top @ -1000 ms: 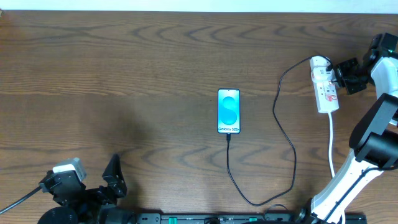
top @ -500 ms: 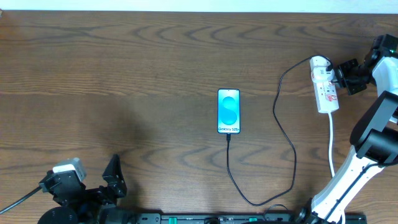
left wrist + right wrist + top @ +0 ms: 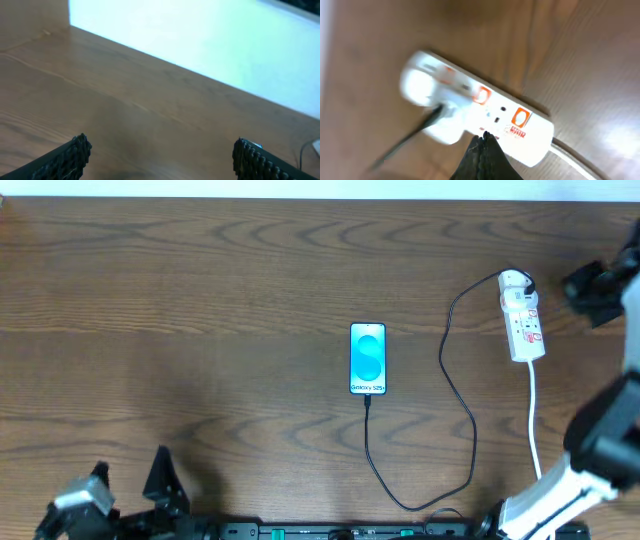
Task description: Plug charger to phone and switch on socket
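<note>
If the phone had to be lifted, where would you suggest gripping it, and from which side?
Probably across its two long edges at mid-length, coming straight down from above: the phone lies flat, screen up, and the charger meets its near short end.

The phone (image 3: 367,359) in the middle has the small dark words "Galaxy S25+" at the near end of its bright blue screen, and the white socket (image 3: 522,318) far on the right has red marks (image 3: 520,119) with letters too blurry to read.
</note>
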Tool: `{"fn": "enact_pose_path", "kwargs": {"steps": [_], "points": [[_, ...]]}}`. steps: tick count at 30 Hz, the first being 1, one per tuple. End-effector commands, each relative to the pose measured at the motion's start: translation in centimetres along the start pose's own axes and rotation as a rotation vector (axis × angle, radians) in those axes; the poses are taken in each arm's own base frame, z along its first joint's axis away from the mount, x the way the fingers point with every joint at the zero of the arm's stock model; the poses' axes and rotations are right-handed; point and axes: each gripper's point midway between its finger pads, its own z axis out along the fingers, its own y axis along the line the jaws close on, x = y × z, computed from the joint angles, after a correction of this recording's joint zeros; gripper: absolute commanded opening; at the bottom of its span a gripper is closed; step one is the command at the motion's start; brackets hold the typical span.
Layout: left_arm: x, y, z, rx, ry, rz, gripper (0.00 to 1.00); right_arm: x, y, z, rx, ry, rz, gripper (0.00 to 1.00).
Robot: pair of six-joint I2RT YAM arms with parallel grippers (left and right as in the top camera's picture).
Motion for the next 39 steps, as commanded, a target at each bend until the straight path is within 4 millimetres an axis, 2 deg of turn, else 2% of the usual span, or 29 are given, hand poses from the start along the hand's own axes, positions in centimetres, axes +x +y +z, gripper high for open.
{"fn": "enact_pose_path", "kwargs": {"steps": [1,3,5,12,17,21,28,39], "points": [[0.0,0.6,-0.5,-0.03,-0.014,-0.011,0.93,-2.4,0.4,-5.3,-0.008,-0.171,-0.028,0.01],[0.3,0.7,-0.6,-0.035,-0.001,-0.008,0.93,-1.8,0.6,-5.0,-0.024,-0.139,-0.022,0.01],[0.8,0.9,-0.6,-0.042,0.018,-0.003,0.93,-0.9,0.2,-3.6,0.0,-0.088,-0.018,0.01],[3.7,2.0,-0.9,-0.087,0.137,0.023,0.93,1.9,-1.0,4.5,0.074,0.1,-0.013,0.01],[3.6,2.0,-0.8,-0.086,0.134,0.023,0.93,3.9,-0.6,8.4,0.032,0.217,0.002,0.01],[3.6,2.0,-0.8,-0.086,0.134,0.023,0.93,3.7,-0.3,9.3,0.012,0.214,0.009,0.01],[3.6,2.0,-0.8,-0.086,0.134,0.023,0.93,3.3,0.2,9.4,-0.005,0.198,0.033,0.01],[3.6,2.0,-0.8,-0.086,0.134,0.023,0.93,4.5,1.0,10.8,0.004,0.212,0.033,0.01]]}}
